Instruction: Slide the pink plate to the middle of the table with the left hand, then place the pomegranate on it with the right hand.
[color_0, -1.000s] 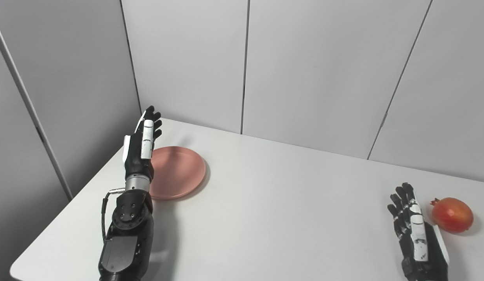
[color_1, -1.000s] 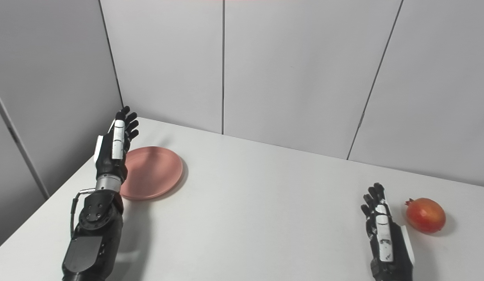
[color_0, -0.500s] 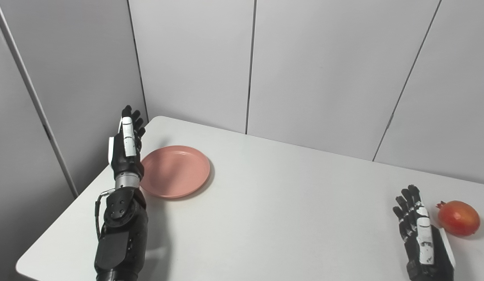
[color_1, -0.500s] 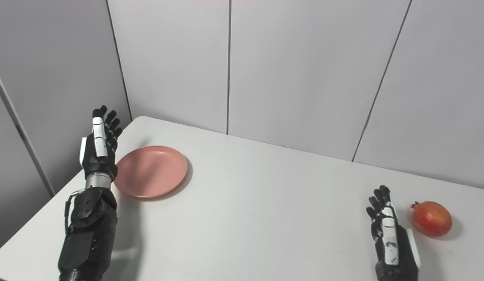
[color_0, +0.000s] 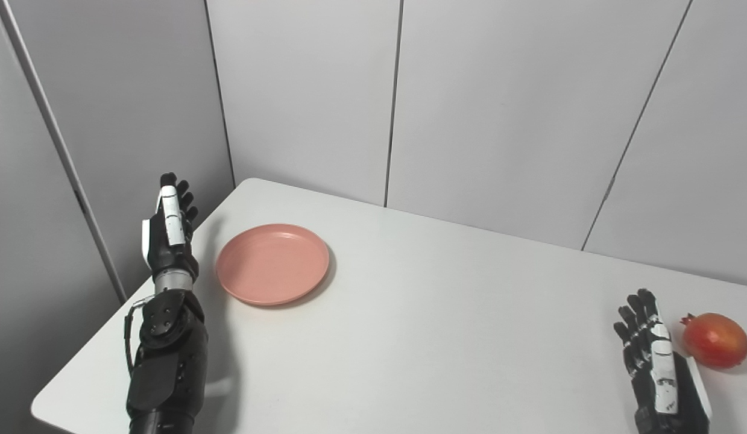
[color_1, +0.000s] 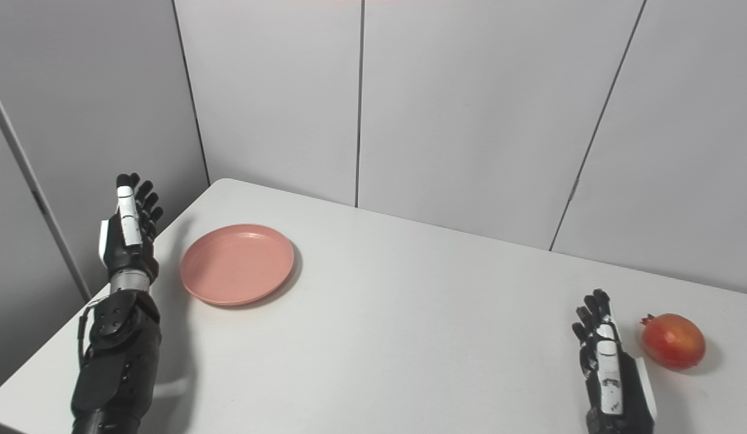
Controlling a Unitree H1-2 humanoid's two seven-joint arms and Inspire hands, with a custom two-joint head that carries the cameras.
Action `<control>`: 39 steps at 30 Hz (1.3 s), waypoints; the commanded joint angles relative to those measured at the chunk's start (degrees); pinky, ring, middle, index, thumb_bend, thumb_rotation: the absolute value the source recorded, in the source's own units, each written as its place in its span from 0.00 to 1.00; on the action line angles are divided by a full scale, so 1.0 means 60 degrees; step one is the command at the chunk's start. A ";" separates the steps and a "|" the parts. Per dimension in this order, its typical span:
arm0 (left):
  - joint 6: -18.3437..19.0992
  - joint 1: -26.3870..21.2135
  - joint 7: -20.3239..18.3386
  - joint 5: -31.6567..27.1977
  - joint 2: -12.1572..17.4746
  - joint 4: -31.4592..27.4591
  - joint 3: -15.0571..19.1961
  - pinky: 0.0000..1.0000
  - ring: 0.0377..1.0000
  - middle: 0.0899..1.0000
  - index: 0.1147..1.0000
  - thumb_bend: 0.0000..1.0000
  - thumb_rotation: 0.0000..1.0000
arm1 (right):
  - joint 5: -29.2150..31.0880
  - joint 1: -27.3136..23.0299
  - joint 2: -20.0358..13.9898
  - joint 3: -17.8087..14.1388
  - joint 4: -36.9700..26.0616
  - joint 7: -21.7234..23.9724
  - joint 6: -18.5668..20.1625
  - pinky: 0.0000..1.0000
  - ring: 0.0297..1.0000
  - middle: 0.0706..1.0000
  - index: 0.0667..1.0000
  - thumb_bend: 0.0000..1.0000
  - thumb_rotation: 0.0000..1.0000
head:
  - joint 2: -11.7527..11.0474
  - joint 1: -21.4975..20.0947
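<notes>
The pink plate (color_0: pixel 272 264) lies flat near the table's far left corner. My left hand (color_0: pixel 168 229) is raised beside the plate's left side, apart from it, fingers straight and spread, holding nothing. It hangs over the table's left edge. The pomegranate (color_0: pixel 715 340), red-orange with its crown pointing left, rests at the right side of the table. My right hand (color_0: pixel 659 367) lies low just left of the fruit with a small gap, fingers extended and holding nothing.
The white table (color_0: pixel 421 325) has its left edge close under my left arm. Grey wall panels (color_0: pixel 500 108) stand right behind the table's far edge and along the left side.
My left hand has moved left, from over the plate's left rim to clear of it at the table edge. The camera has shifted. Plate, pomegranate and right hand kept their places.
</notes>
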 commanded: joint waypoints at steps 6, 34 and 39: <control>-0.0399 -0.0210 -0.0217 0.0275 0.0609 0.0246 -0.0229 0.88 0.92 0.92 0.90 0.75 1.00 | 0.0086 0.0039 -0.0128 -0.0047 -0.0163 0.0100 -0.0029 1.00 1.00 1.00 1.00 0.53 0.99 | 0.0025 0.0055; -0.0183 -0.0161 -0.1758 -0.0422 0.0801 0.1369 -0.1122 0.88 0.89 0.88 0.88 0.73 1.00 | 0.0529 0.0377 -0.0066 -0.0148 -0.1118 -0.0002 0.0740 1.00 1.00 1.00 1.00 0.49 0.99 | -0.0116 0.0123; -0.0112 -0.0123 -0.1839 -0.0114 0.0821 0.1191 -0.1531 0.91 0.91 0.89 0.88 0.73 1.00 | 0.0445 0.0492 -0.0054 -0.0084 -0.1449 -0.0002 0.0889 1.00 1.00 1.00 1.00 0.48 1.00 | -0.0122 0.0106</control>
